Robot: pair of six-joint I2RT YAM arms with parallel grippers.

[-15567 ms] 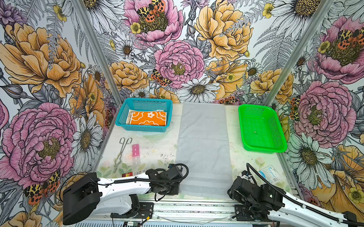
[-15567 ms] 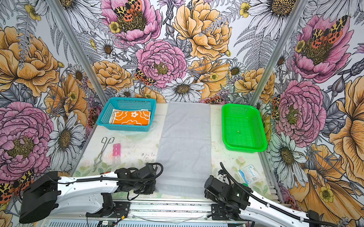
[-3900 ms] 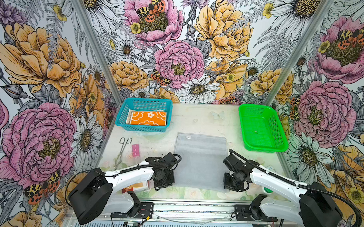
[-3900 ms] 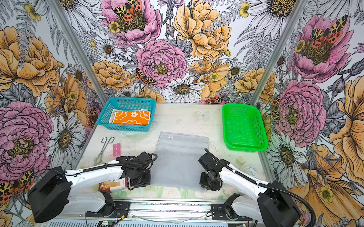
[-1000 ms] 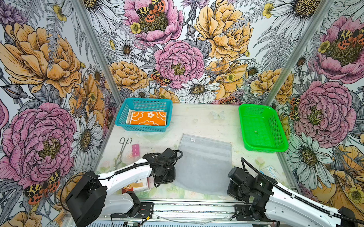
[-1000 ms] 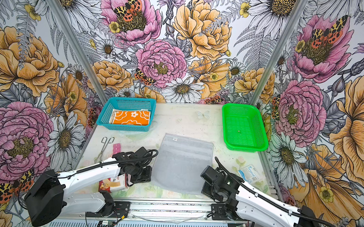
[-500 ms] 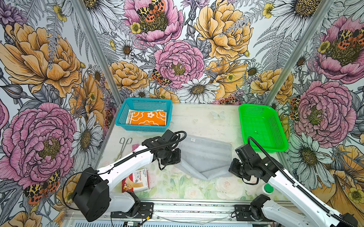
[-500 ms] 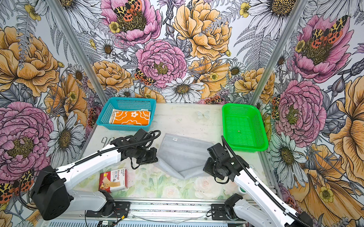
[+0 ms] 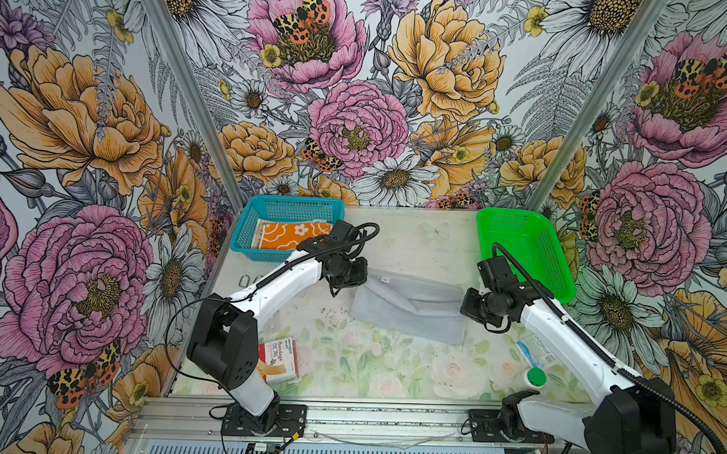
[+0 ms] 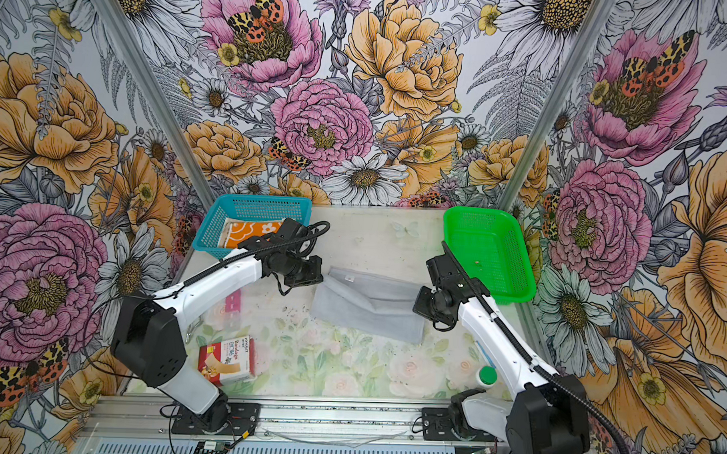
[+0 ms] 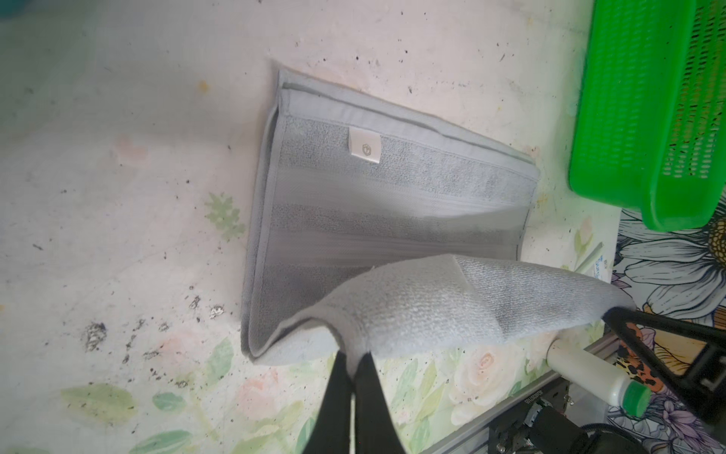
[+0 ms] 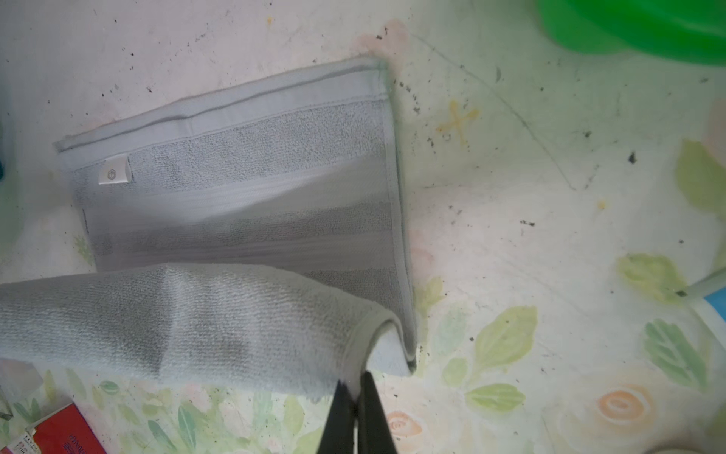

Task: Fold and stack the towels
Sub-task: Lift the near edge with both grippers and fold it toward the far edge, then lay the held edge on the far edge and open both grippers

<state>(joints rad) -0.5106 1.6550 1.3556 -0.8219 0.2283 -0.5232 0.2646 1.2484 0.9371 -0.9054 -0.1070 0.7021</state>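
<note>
The grey towel [image 9: 409,308] [image 10: 367,307] lies mid-table, partly doubled over. My left gripper [image 9: 364,278] [image 10: 320,278] is shut on its lifted left corner, and my right gripper [image 9: 465,308] [image 10: 418,305] is shut on the lifted right corner. In the wrist views the raised fold hangs from the left gripper [image 11: 355,355] and the right gripper [image 12: 355,379], above the flat layer of the grey towel [image 11: 393,196] [image 12: 243,196] with its white tag. The orange flowered towel [image 9: 295,236] [image 10: 251,232] lies folded in the blue basket [image 9: 288,202], a cream edge showing beside it.
An empty green basket [image 9: 527,250] stands at the back right. A red-and-white bandage box [image 9: 278,360] lies near the front left. A white bottle with a green cap [image 9: 533,377] and a packet [image 9: 536,350] lie front right. Metal tool handles [image 9: 247,280] show by the left arm.
Both grippers have lifted the grey towel's near edge from the front of the table and carried it away towards the far edge, doubling the towel over. The bandage box has come into view.
</note>
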